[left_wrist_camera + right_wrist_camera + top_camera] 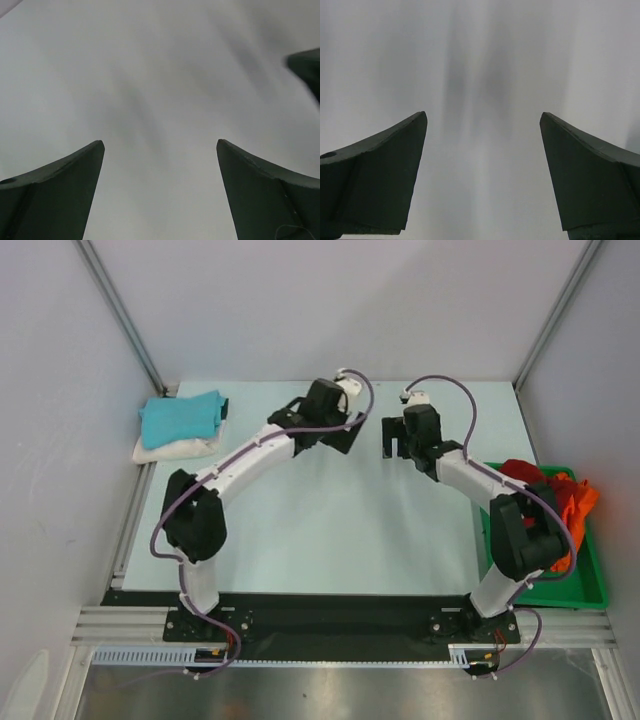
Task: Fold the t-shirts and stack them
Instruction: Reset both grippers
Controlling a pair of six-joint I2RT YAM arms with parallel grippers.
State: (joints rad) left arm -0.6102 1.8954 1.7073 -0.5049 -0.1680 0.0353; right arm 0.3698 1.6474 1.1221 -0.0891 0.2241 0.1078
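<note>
A folded turquoise t-shirt [180, 418] lies on top of a folded white t-shirt [172, 450] at the table's back left corner. A crumpled red t-shirt [521, 472] and an orange t-shirt [577, 502] sit in the green tray [592, 585] at the right, partly hidden by the right arm. My left gripper [347, 437] and right gripper [390, 439] face each other over the back middle of the table, both open and holding nothing. In the wrist views the left gripper [160, 142] and right gripper [483, 115] show only bare pale surface between their fingers.
A small dark patch [224, 406] shows at the right edge of the turquoise shirt. Grey walls with metal posts [120, 310] close off the back and sides. A dark shape [306, 67] pokes in at the right edge of the left wrist view.
</note>
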